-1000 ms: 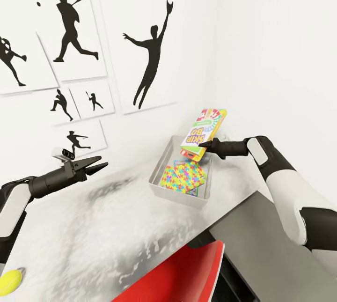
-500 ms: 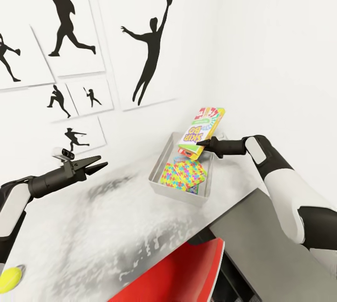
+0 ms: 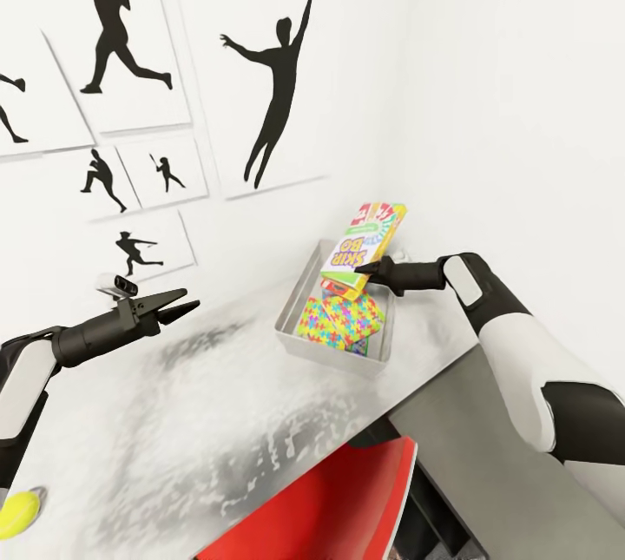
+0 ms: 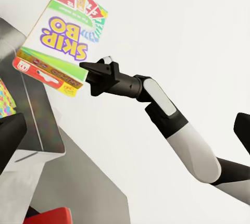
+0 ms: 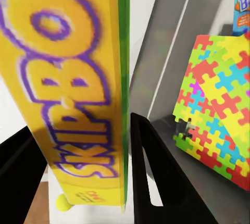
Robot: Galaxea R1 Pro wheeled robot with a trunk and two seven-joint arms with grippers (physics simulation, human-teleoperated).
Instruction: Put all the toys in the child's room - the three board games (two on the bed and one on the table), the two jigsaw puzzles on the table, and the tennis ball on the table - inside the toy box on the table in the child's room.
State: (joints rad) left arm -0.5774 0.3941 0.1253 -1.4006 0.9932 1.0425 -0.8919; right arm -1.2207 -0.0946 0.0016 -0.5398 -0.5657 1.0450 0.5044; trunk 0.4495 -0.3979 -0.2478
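Yellow SKIP-BO game (image 3: pixel 363 249) hangs tilted over the bin (image 3: pixel 292 343), at one o'clock on the table (image 3: pixel 200 421), pinched edgewise by the right gripper (image 3: pixel 365 268). Released crooked, it could lodge on the rim. Left gripper (image 3: pixel 178 305) hovers wide open, empty.

"SKIP-BO" game box (image 3: pixel 363 247) carried the readable print.

Purple-outlined "SKIP-BO" lettering ran across its white face in the head view and the left wrist view (image 4: pixel 58 39), appearing upside down in both. A "12" was legible on the red card printed at one end. In the right wrist view, "SKIP-BO" stood in purple on the box's yellow side (image 5: pixel 73 94). Smaller print on the box was too small to read.
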